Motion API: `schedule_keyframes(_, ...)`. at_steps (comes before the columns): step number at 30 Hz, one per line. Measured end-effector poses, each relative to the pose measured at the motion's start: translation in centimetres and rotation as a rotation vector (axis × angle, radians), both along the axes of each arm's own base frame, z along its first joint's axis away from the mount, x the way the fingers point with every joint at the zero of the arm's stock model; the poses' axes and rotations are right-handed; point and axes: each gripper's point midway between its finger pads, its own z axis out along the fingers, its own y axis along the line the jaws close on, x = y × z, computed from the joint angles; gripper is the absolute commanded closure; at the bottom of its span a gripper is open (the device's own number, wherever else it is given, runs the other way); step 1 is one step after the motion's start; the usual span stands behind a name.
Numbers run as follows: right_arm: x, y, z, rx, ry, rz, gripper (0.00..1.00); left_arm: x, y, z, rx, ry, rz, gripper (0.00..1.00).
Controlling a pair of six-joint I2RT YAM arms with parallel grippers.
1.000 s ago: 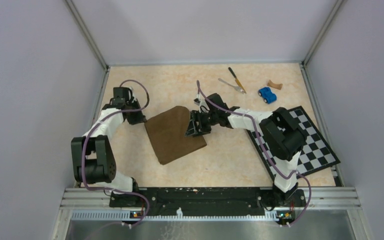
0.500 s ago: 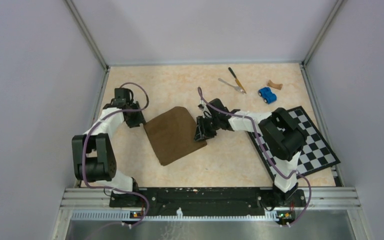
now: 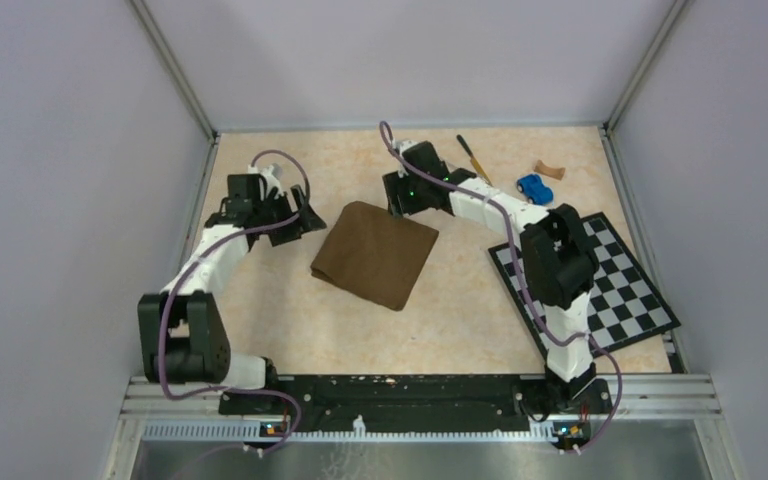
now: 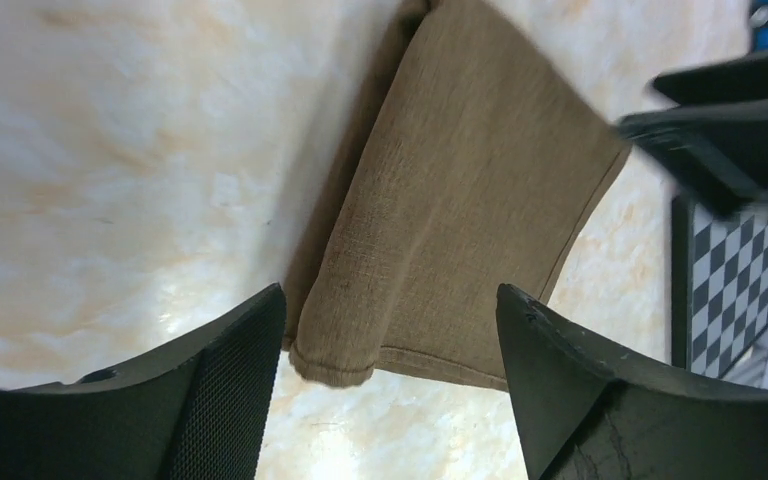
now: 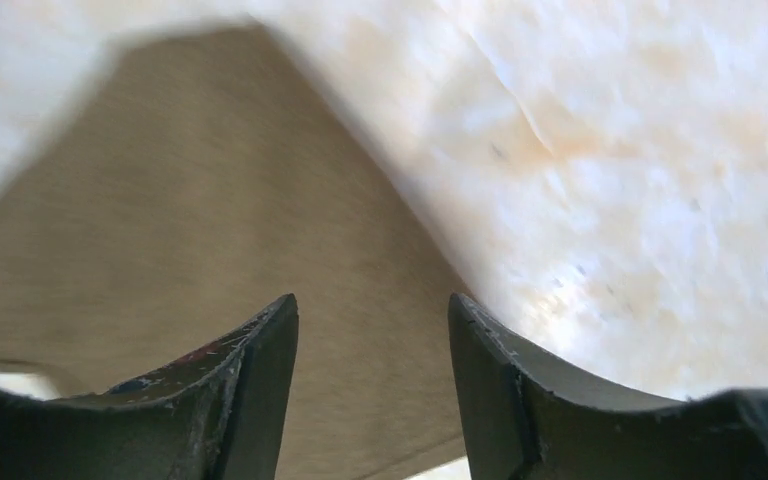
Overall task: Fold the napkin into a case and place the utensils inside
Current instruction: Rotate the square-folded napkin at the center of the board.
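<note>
Dark brown napkin (image 3: 375,253) lies folded and flat mid-table (image 3: 280,300), between the arms. Left end effector (image 3: 310,221) is released, jaws apart, just beside its left corner. Right end effector (image 3: 400,204) is likewise released, over the far corner. Knife (image 3: 473,158) lies well apart.

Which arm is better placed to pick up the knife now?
Probably right: the right gripper hangs open near the knife, on its side; the left gripper is across the napkin.

Brown napkin (image 3: 375,254) flat mid-table, knife (image 3: 472,157) at back, checkered board (image 3: 620,290) right
</note>
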Motion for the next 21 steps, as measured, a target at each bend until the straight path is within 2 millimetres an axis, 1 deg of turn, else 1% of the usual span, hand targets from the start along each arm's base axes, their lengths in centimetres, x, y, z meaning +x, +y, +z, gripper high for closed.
schedule_keyframes(1, 0.4, 1.0, 1.6, 0.046, -0.008, 0.018, 0.43, 0.2, -0.7, -1.5, -0.016, 0.043, -0.023, 0.18)
schedule_keyframes(2, 0.5, 1.8, 3.0, 0.089, -0.014, 0.034, 0.43, 0.1, -1.2, -2.5, -0.024, 0.076, -0.039, 0.19)
schedule_keyframes(3, 0.2, 2.9, 4.4, 0.153, -0.015, 0.056, 0.44, 0.0, -1.9, -4.0, -0.029, 0.121, -0.057, 0.20)
schedule_keyframes(4, -0.6, 3.6, 5.5, 0.213, -0.003, 0.077, 0.45, -0.2, -2.4, -4.9, -0.034, 0.147, -0.071, 0.20)
schedule_keyframes(5, -2.1, 4.0, 6.2, 0.273, 0.029, 0.100, 0.47, -0.6, -3.0, -5.8, -0.034, 0.172, -0.085, 0.21)
schedule_keyframes(6, -3.5, 4.1, 6.4, 0.318, 0.066, 0.116, 0.48, -1.0, -3.5, -6.5, -0.034, 0.192, -0.094, 0.22)
schedule_keyframes(8, -6.3, 4.2, 5.6, 0.388, 0.151, 0.138, 0.50, -1.6, -4.2, -7.4, -0.029, 0.213, -0.108, 0.24)
schedule_keyframes(9, -7.8, 4.1, 4.6, 0.415, 0.203, 0.146, 0.50, -1.8, -4.4, -7.6, -0.027, 0.215, -0.113, 0.25)
schedule_keyframes(11, -10.1, 3.6, 1.9, 0.427, 0.311, 0.137, 0.51, -2.2, -4.9, -8.3, -0.019, 0.218, -0.121, 0.25)
schedule_keyframes(13, -12.1, 2.6, -1.2, 0.402, 0.412, 0.112, 0.51, -3.1, -5.2, -9.5, -0.007, 0.236, -0.122, 0.26)
schedule_keyframes(15, -13.0, 1.8, -3.2, 0.376, 0.463, 0.090, 0.52, -4.4, -5.6, -10.6, -0.006, 0.259, -0.124, 0.26)
schedule_keyframes(16, -13.1, 1.5, -4.0, 0.364, 0.477, 0.078, 0.53, -5.5, -5.9, -11.3, -0.007, 0.275, -0.123, 0.26)
schedule_keyframes(17, -12.9, 1.2, -4.3, 0.365, 0.487, 0.070, 0.54, -6.1, -6.3, -11.2, -0.017, 0.265, -0.129, 0.25)
schedule_keyframes(19, -11.9, 0.5, -4.3, 0.356, 0.469, 0.054, 0.52, -7.5, -7.0, -10.9, -0.029, 0.247, -0.134, 0.21)
schedule_keyframes(21, -10.8, -0.4, -4.2, 0.331, 0.442, 0.037, 0.47, -9.4, -7.5, -10.7, -0.045, 0.249, -0.138, 0.17)
